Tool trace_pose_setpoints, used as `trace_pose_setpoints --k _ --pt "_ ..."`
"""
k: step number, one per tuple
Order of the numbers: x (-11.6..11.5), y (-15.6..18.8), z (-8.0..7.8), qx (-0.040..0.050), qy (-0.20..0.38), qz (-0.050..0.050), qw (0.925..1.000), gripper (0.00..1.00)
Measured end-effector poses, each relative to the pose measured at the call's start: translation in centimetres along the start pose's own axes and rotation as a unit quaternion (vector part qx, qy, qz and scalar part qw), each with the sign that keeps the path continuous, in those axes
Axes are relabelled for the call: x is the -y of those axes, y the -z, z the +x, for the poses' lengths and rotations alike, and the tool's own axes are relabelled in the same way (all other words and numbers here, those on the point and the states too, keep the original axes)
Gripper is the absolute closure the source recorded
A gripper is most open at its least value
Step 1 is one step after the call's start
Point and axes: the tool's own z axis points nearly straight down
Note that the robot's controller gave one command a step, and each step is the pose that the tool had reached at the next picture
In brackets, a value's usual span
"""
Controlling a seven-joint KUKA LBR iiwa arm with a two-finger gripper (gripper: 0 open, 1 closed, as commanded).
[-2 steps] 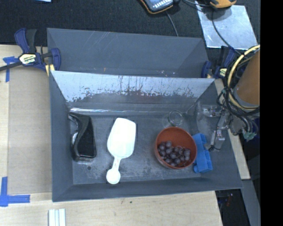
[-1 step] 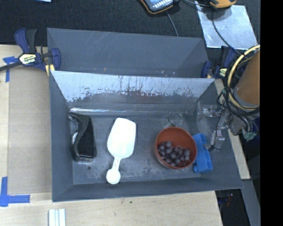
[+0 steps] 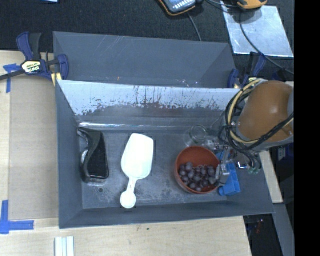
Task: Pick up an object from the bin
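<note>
- The end effector [image 3: 223,167] hangs over the right rim of the brown bowl [image 3: 179,169] of dark grapes [image 3: 197,174]; I cannot tell if it is open or closed.
- Judged best: descend straight and avoid the blue block [image 3: 231,186] beside it.

Looks like a robotics lab rig, honestly: a scuffed grey metal bin [image 3: 150,60] parked on a light wooden tabletop, a cable-draped robot arm [image 3: 265,110] leaning in, and a corded handheld unit [image 3: 177,5] lying behind it.
</note>
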Motion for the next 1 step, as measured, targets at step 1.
trace_pose_setpoints --k 1 --pt "0.42 -0.05 0.08 0.0074 -0.009 0.002 0.9999 0.0"
